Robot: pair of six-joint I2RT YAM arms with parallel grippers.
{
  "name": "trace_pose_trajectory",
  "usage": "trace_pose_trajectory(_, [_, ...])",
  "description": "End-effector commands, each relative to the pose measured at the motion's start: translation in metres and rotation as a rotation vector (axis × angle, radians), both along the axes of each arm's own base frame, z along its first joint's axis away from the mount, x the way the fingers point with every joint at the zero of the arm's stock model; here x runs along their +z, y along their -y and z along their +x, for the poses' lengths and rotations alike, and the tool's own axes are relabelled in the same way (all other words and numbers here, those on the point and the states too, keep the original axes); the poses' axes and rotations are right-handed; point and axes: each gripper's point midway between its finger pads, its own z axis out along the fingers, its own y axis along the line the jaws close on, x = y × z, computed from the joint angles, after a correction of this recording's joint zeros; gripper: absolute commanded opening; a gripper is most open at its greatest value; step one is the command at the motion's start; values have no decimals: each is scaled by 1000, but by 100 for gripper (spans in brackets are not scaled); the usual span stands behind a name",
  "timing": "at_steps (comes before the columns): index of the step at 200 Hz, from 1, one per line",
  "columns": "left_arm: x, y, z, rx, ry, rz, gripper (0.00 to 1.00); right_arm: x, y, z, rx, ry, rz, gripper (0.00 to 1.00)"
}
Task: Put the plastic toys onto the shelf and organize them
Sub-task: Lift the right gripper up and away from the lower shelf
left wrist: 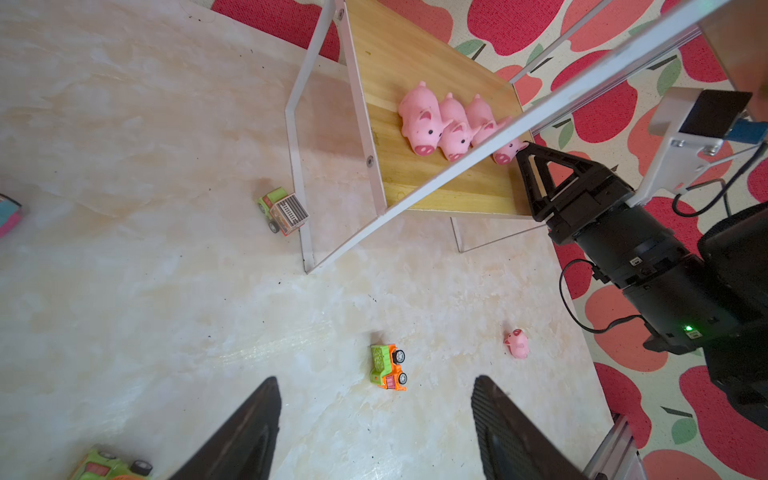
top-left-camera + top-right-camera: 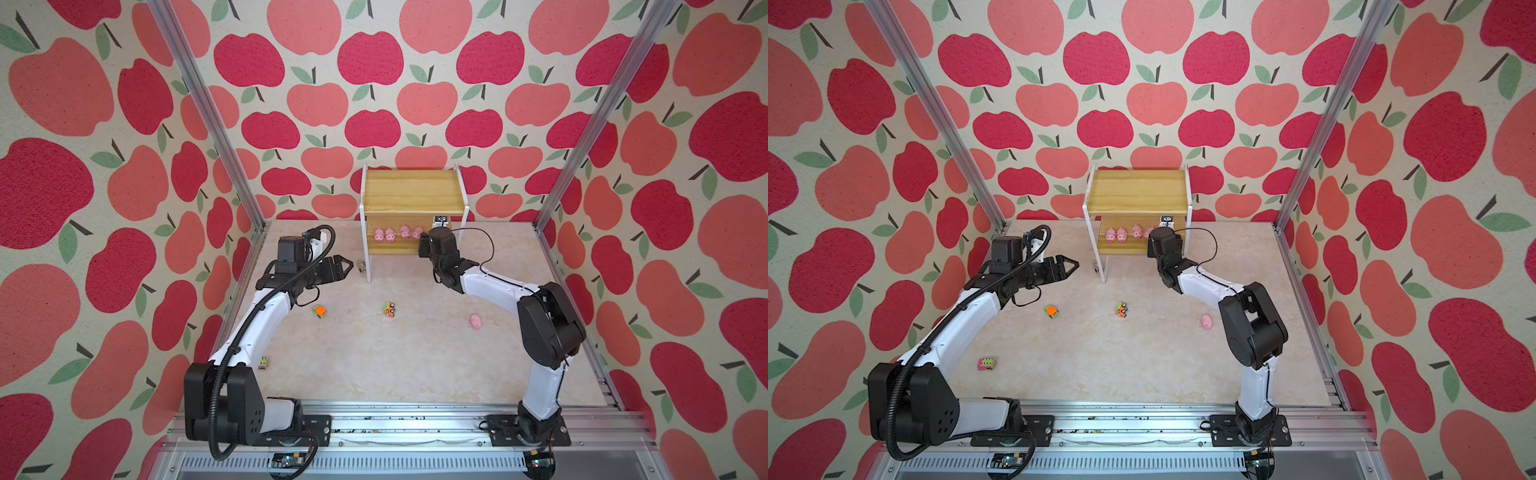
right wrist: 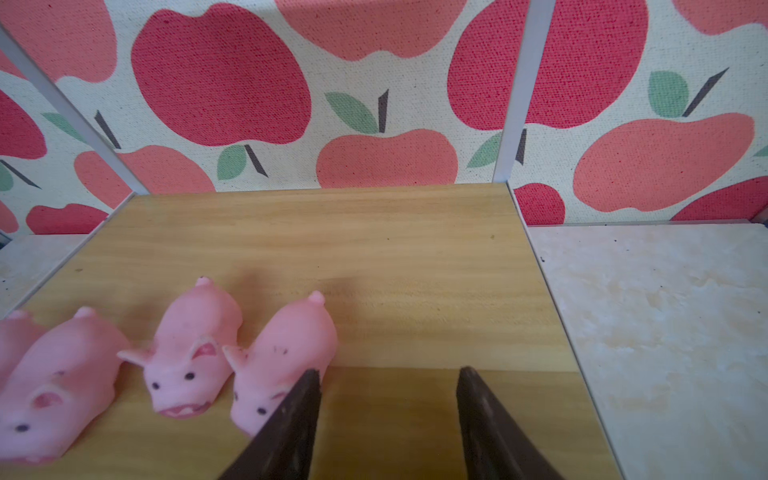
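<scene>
the shelf (image 2: 413, 191) stands at the back of the pale marbled bench (image 2: 415, 365), against the apple-patterned wall. on its lower board a row of four pink pigs (image 2: 390, 235) stands side by side, snouts toward the front edge. the right gripper (image 3: 390, 374) reaches in over that lower board at the right end of the row. its jaws are spread, with only bare wood between them. one finger (image 3: 299, 407) sits just beside the head of the rightmost pig (image 3: 286, 353); whether it touches the pig cannot be told. the left gripper (image 2: 345, 268) hovers above the bench to the left of the shelf, its jaws also spread and holding nothing. a fifth pink pig (image 2: 476, 321) lies on the bench toward the right, well apart from the shelf and near the right arm's elbow. a green-and-orange truck (image 2: 389, 309) sits near the middle of the bench, and an orange truck (image 2: 320, 310) sits to its left, below the left gripper in both top views. a green truck with a grey back (image 1: 282, 210) rests just beside the shelf's front left leg. in a top view a pink-and-green truck (image 2: 986, 363) lies near the front of the bench, close to the left arm's white link.
</scene>
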Motion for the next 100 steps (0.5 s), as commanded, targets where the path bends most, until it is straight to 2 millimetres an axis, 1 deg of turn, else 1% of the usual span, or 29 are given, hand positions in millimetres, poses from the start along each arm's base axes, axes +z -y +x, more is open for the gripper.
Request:
trace_pose_trajectory(1, [2, 2, -1, -22, 31, 8, 75, 4, -5, 10, -14, 28, 23, 61])
trace_pose_trajectory(12, [2, 2, 0, -24, 28, 8, 75, 4, -6, 13, -7, 29, 14, 63])
trace_pose_trajectory(17, [1, 3, 0, -24, 27, 8, 75, 3, -10, 13, 26, 24, 21, 65])
trace_pose_trajectory(27, [0, 3, 0, -27, 26, 8, 75, 3, -13, 14, 58, 23, 31, 67])
trace_pose_trajectory(47, [-1, 3, 1, -27, 23, 7, 75, 1, -13, 14, 92, 21, 38, 70])
trace_pose_trajectory(66, [-2, 3, 1, -28, 18, 7, 75, 1, -10, 12, 113, 19, 37, 71])
trace_pose_trajectory(100, [-4, 3, 1, -27, 16, 8, 75, 2, -12, 4, 179, 17, 19, 72])
